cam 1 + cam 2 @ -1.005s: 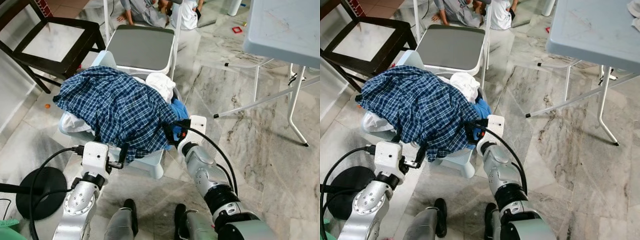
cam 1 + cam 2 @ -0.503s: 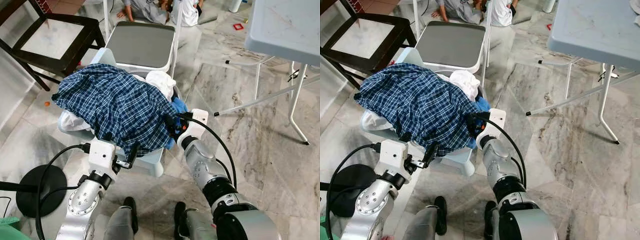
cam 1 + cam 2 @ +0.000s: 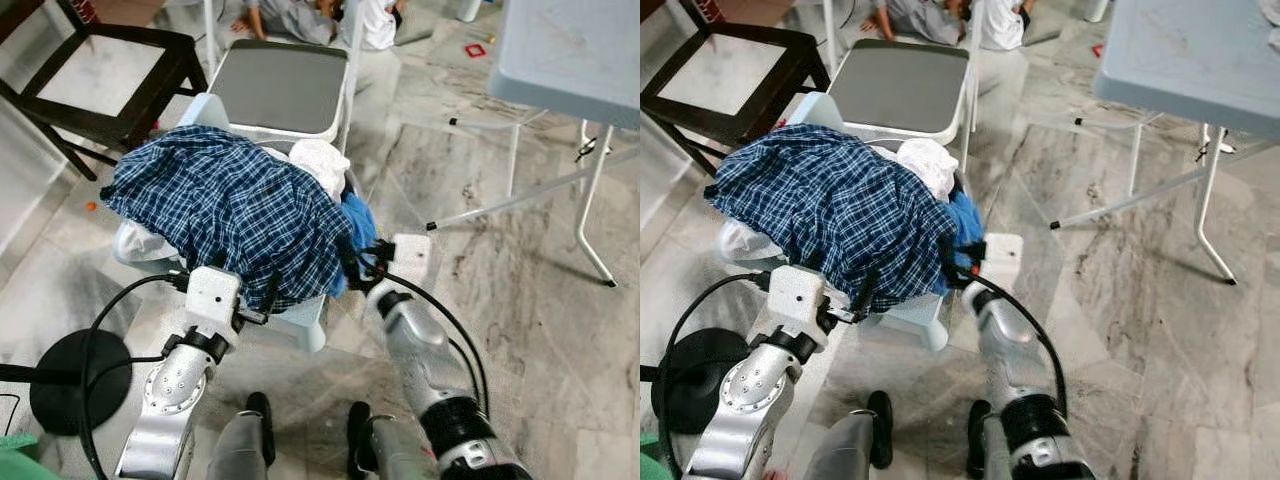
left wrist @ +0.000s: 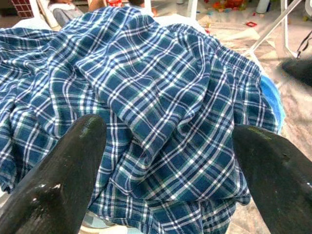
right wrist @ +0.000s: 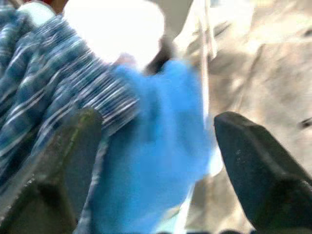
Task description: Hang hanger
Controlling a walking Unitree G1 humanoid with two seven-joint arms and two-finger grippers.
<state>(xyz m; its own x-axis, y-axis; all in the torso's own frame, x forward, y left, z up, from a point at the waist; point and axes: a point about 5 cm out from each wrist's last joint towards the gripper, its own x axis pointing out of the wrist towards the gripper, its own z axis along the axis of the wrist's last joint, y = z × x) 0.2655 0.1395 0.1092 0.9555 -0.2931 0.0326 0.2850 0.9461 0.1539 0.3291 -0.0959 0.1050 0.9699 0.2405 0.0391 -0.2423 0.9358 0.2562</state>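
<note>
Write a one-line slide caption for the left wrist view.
Left hand, open, poised over a blue plaid shirt heaped on the laundry pile.

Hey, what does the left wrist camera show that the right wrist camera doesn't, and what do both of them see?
Left wrist view alone: the plaid's folds in sharp detail, a white table leg and small toys on the floor behind.

Right wrist view alone: a white garment, glaring, above a large blurred patch of blue cloth.

Both: the blue plaid shirt seen between two spread black fingers, left gripper and right gripper open, and marble floor.
</note>
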